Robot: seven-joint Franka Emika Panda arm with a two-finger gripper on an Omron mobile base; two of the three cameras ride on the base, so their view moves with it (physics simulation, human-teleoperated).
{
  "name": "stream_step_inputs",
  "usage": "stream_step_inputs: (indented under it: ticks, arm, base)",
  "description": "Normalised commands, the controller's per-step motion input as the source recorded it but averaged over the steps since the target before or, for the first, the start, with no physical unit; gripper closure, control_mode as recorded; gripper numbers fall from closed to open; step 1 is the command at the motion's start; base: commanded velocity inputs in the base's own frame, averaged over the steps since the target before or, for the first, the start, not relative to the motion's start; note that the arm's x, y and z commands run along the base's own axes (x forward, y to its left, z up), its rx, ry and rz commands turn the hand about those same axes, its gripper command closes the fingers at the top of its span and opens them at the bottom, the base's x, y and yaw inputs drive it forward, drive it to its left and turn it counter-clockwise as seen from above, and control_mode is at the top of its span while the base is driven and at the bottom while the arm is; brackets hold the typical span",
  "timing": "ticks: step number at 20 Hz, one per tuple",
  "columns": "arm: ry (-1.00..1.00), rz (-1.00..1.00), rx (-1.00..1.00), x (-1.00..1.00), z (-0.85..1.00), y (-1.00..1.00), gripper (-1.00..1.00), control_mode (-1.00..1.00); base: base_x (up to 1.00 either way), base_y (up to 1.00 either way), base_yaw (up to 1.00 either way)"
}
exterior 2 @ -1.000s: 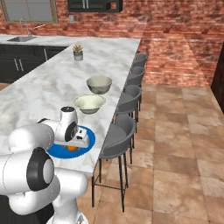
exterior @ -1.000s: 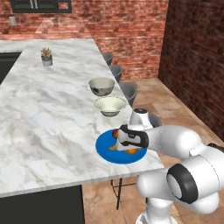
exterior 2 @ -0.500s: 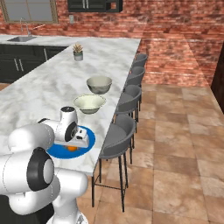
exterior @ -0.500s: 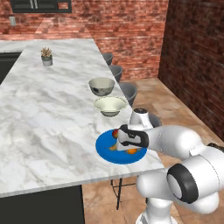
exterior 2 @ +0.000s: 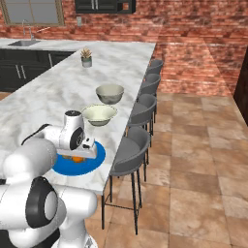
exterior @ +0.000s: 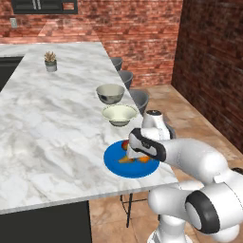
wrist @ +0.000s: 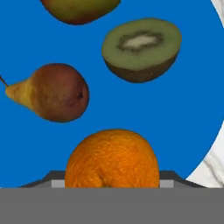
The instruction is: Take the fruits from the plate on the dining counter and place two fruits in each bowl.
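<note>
Orange [wrist: 112, 158] sits at the gripper, on the plate [wrist: 183, 109]; kiwi [wrist: 141, 49] beyond.

White marble dining counter [exterior: 47, 128], blue plate [exterior: 114, 165], two bowls [exterior: 119, 114], potted plant [exterior: 51, 61]

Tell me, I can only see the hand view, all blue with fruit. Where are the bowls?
Observer: Both bowls sit on the marble counter past the plate. The cream bowl is nearer to it, the grey bowl farther.
Operator: Is any fruit in them yet?
Observer: None that I can see; the cream bowl's inside looks bare in the right base view.
Operator: Where's the tool?
Observer: Low over the plate, with the orange right by it. Its fingers are hidden, so I can't tell if it's open.
</note>
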Motion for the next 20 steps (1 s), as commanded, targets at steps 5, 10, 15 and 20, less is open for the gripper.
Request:
stream_step_inputs:
  ticks: [5, 10, 15, 20]
  arm:
    - [0.00, 0.00, 0.00, -0.29, 0.56, 0.00, 1.00, -1.00]
    - [0.00, 0.00, 0.00, -0.12, 0.65, 0.00, 1.00, -1.00]
    - [0.00, 0.00, 0.00, 0.00, 0.67, 0.00, 1.00, -1.00]
    - [0.02, 0.00, 0.00, -0.04, 0.57, -0.15, 1.00, -1.00]
  base:
    - [0.00, 0.00, 0.00]
    - [0.00, 0.00, 0.00]
    - [0.00, 0.00, 0.00]
    - [0.00, 0.00, 0.00]
